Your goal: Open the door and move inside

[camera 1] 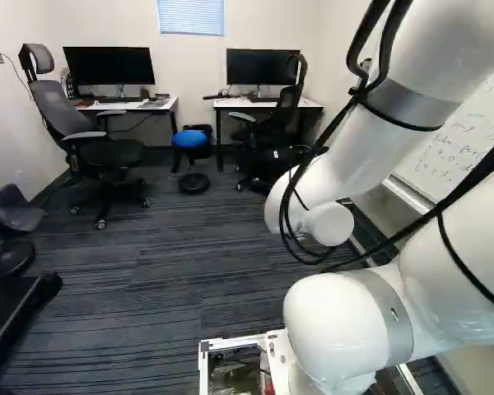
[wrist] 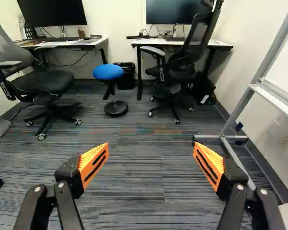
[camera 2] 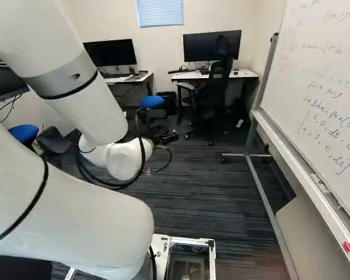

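Ahead of the arm, beyond bare carpet (wrist: 139, 177), stood a blue-topped stool (wrist: 108, 72), between two desks with monitors. The gripper (camera 2: 165, 138) was noted with its fingers spread well apart, nothing between them. A whiteboard (camera 2: 324, 87) stood to the right of the arm. The door's position could not be determined.

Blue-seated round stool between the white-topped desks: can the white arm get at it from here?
Probably not without driving closer: the stool looks well beyond the open black-and-orange tool. The way ahead looks free, though; in the wrist view only dark striped carpet shows between them.
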Available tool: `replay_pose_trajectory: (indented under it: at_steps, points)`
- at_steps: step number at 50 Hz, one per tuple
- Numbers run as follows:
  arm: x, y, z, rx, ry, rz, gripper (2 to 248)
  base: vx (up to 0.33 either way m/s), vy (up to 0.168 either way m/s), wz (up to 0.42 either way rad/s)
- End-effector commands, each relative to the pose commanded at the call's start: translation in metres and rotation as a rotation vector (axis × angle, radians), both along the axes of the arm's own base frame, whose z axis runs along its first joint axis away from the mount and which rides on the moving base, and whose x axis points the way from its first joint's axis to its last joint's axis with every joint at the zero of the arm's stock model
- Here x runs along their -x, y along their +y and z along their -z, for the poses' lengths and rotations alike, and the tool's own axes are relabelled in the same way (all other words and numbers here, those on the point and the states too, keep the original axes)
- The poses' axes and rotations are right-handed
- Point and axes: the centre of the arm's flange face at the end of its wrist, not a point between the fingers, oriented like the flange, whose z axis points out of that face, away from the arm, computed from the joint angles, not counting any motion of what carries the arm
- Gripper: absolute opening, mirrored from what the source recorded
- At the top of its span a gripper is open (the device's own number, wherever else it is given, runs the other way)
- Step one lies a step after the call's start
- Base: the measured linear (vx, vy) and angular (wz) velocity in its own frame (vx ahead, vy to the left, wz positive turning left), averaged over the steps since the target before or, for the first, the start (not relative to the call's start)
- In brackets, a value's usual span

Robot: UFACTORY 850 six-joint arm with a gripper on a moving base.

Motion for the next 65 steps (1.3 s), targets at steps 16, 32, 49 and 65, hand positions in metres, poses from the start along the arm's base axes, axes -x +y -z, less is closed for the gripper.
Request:
replay_pose_trajectory:
  at_steps: [16,32,49,65]
  points:
    - [0.0000,0.0000,0.0000,0.000,0.000,0.000,247,0.178,0.012,0.049]
    - [0.0000,0.0000,0.0000,0.000,0.000,0.000,247,0.177,0.037,0.166]
    - [0.0000,0.0000,0.0000,0.000,0.000,0.000,247,0.174,0.038,0.173]
    - [0.0000,0.0000,0.0000,0.000,0.000,0.000,247,0.184,0.018,0.065]
